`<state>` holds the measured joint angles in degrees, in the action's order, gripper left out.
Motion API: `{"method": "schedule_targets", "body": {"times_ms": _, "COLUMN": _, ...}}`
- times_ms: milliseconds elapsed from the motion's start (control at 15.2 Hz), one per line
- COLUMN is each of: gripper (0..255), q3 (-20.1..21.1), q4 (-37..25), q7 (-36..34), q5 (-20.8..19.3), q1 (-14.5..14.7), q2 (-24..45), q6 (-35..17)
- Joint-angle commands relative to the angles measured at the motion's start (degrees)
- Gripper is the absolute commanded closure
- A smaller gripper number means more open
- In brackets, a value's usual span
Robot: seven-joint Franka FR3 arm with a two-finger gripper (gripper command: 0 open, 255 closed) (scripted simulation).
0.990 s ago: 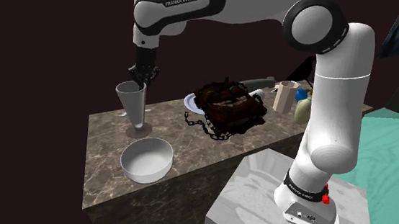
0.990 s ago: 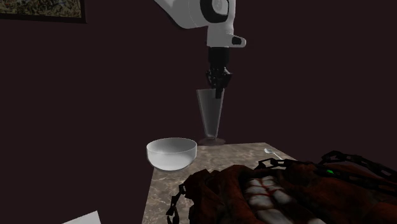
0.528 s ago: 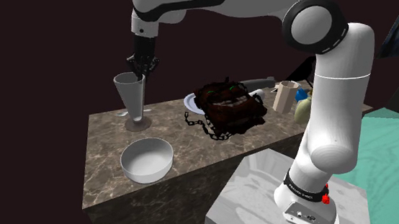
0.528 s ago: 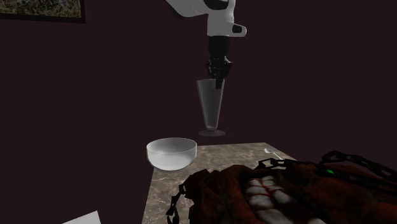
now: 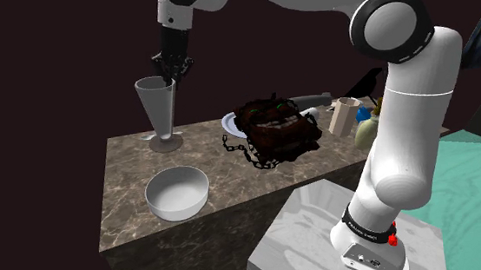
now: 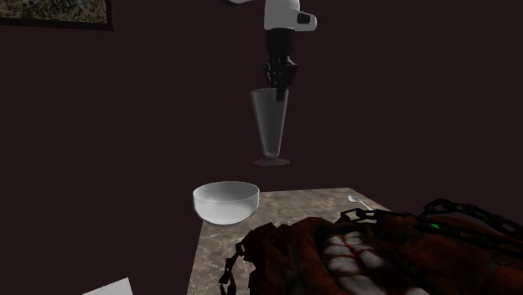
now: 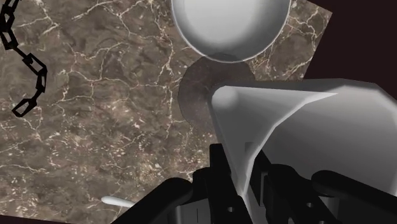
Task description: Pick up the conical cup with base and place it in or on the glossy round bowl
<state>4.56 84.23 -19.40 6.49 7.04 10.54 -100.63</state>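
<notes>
Cup (image 6: 270, 126), grey and cone-shaped with a round foot, hangs upright in the air, lifted off the brown marble tabletop (image 5: 229, 178). The black jaws are clenched on its rim, with the cup wall between the two fingers. In the second exterior view the foot of the cup is higher than the white round bowl (image 6: 225, 201), which stands on the tabletop near its edge. A dark red toy (image 5: 275, 129) with teeth lies further along the tabletop, apart from the bowl.

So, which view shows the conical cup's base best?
The second exterior view: the cup hangs from the gripper, base clear above the counter. In the shoulder view base overlaps counter; the wrist view looks down along the outside of the cup.
</notes>
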Motion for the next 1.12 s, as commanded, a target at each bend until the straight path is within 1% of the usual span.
{"method": "schedule_targets", "body": {"times_ms": 0, "gripper": 255, "q3": 0.50, "q4": 2.08, "q7": -1.36, "q5": 0.02, "q1": 0.70, "q2": -3.15, "q6": 0.86}}
{"method": "schedule_targets", "body": {"times_ms": 330, "gripper": 255, "q3": 2.01, "q4": 6.39, "q7": -4.94, "q5": 0.25, "q1": 2.40, "q2": -10.46, "q6": 3.42}}
{"method": "schedule_targets", "body": {"times_ms": 660, "gripper": 255, "q3": 3.66, "q4": 8.46, "q7": -8.54, "q5": 0.65, "q1": 3.95, "q2": -16.15, "q6": 6.59}}
{"method": "schedule_targets", "body": {"times_ms": 1056, "gripper": 255, "q3": 3.67, "q4": 14.63, "q7": -7.93, "q5": 0.91, "q1": 3.96, "q2": -17.45, "q6": 1.75}}
